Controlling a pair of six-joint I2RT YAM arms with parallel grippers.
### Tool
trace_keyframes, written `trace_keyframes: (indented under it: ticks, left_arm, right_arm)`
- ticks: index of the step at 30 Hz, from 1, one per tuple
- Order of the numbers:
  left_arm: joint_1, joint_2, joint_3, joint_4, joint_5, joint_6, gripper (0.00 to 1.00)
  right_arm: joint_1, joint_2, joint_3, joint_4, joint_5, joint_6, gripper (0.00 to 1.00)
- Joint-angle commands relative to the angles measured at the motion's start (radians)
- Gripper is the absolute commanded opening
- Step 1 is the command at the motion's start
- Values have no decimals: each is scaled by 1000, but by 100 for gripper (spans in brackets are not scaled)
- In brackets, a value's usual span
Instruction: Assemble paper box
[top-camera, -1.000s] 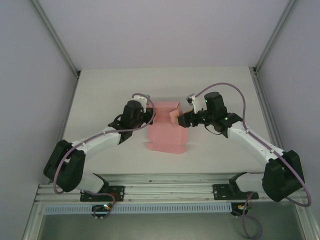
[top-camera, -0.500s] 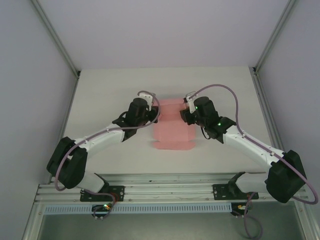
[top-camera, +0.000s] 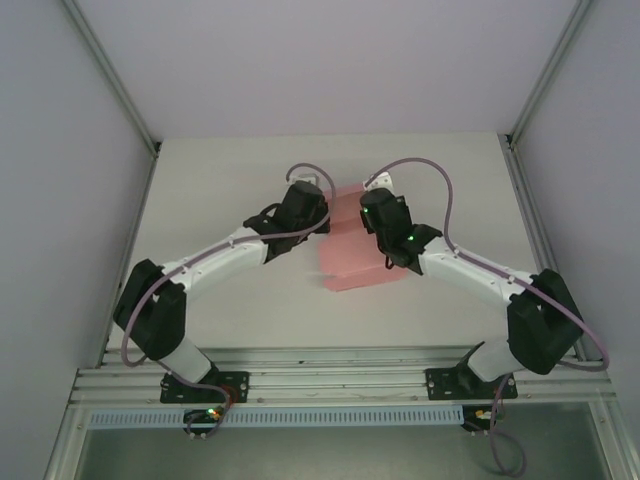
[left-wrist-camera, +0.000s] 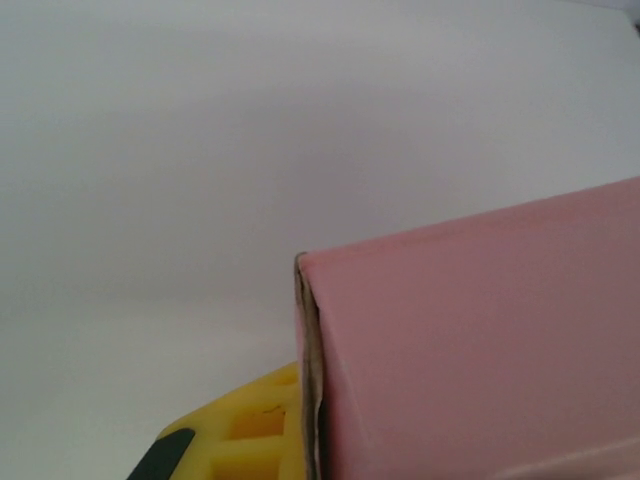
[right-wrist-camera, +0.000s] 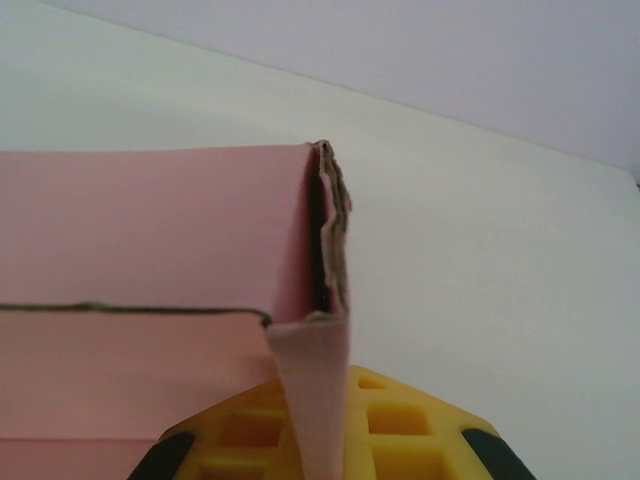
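**Pink box held between both hands, mid-surface**

From the overhead view I see the paper box (top-camera: 352, 262) near the middle of the white surface (top-camera: 215, 175), well clear of every edge. Its far end sits between my left hand (top-camera: 320, 212) and right hand (right-wrist-camera: 318, 440). It is plain, matte pink card, and the near panel runs slightly askew towards the near edge.

On the right wrist camera a side panel is folded upright, with a ragged brownish cut edge. A narrow pink flap drops down between the yellow fingers (right-wrist-camera: 410, 445), so that hand is clenched on the flap.

On the left wrist camera a smooth pink panel ends in a thin raw edge just beside one yellow finger (left-wrist-camera: 235, 440). That hand is clenched too.
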Motion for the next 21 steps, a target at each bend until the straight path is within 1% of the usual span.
trace_keyframes:
  ticks: [1,2,4,7,8,9,10,13,16,17,18,19,20,21]
  left_arm:
    - [98,30,20,-472,-293,-172,0]
    - [110,35,17,-499,-301,-182,0]
    - [119,29,4,-537,-337,-214,0]
    - [124,9,-11,-561,-362,-219,0]
    - [126,4,-16,-547,-353,-202,0]
    - [124,-7,-28,-499,-318,-150,0]
    - [120,-20,-47,-421,-259,-84,0]
    - [90,-55,-97,-204,-104,37,0]
    - [58,-68,-105,-24,48,101,0]
    - [51,-68,-100,28,97,114,0]
    - [45,-65,-95,63,129,122,0]
    - [42,-60,-86,92,161,135,0]
    - [38,-56,-74,111,178,144,0]
    - [35,-50,-62,116,177,144,0]
  right_arm:
    - [-86,6,27,-84,473,24,0]
    - [-89,12,26,-67,524,-2,0]
    - [-104,21,22,-35,587,-50,0]
    - [-129,28,28,-40,624,-74,0]
    - [-135,27,26,-36,618,-75,0]
    - [-135,19,19,-23,597,-76,0]
    - [-132,16,10,-2,571,-82,0]
    - [-122,9,-3,1,429,-29,0]
    - [-111,16,-7,-12,298,48,0]
    - [-107,15,-20,16,227,42,1]
    - [-103,10,-35,46,160,30,6]
    - [-102,3,-50,68,75,27,14]
    - [-101,-9,-68,91,-26,24,15]
    - [-100,-21,-84,118,-103,21,13]
